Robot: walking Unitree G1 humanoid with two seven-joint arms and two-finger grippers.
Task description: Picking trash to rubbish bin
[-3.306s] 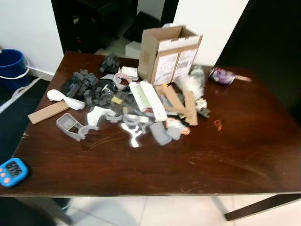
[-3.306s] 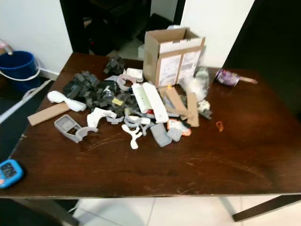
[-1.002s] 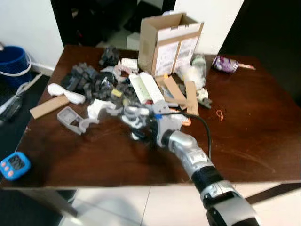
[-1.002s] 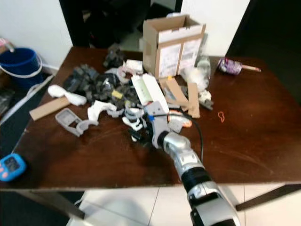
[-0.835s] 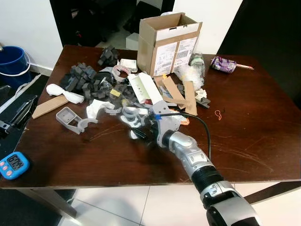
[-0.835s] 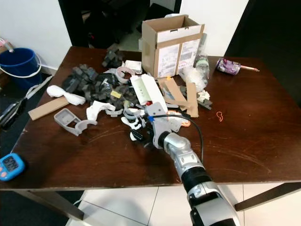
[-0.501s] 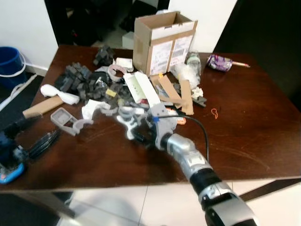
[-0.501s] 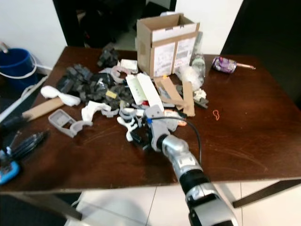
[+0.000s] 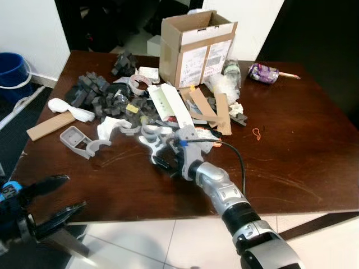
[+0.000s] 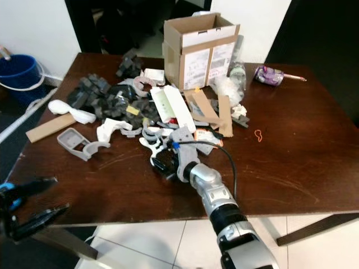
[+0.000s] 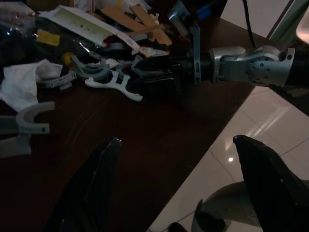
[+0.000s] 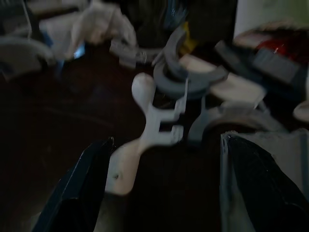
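Note:
A heap of trash lies on the dark wooden table: grey plastic parts, dark foam blocks, cardboard strips and a white carton. My right gripper reaches into the near edge of the heap. In the right wrist view it is open, with a white plastic bracket lying on the table between its fingers. My left gripper hovers open off the table's near left corner and holds nothing. Seen from the left wrist, the left gripper faces the bracket and the right gripper.
An open cardboard box stands at the back of the table. A purple wrapper and an orange rubber band lie to the right. A blue bucket sits on the floor at far left. A blue timer lies behind my left gripper.
My left arm has come up into view at the lower left with its fingers spread. The right gripper stays at the white bracket. The camera has shifted a little.

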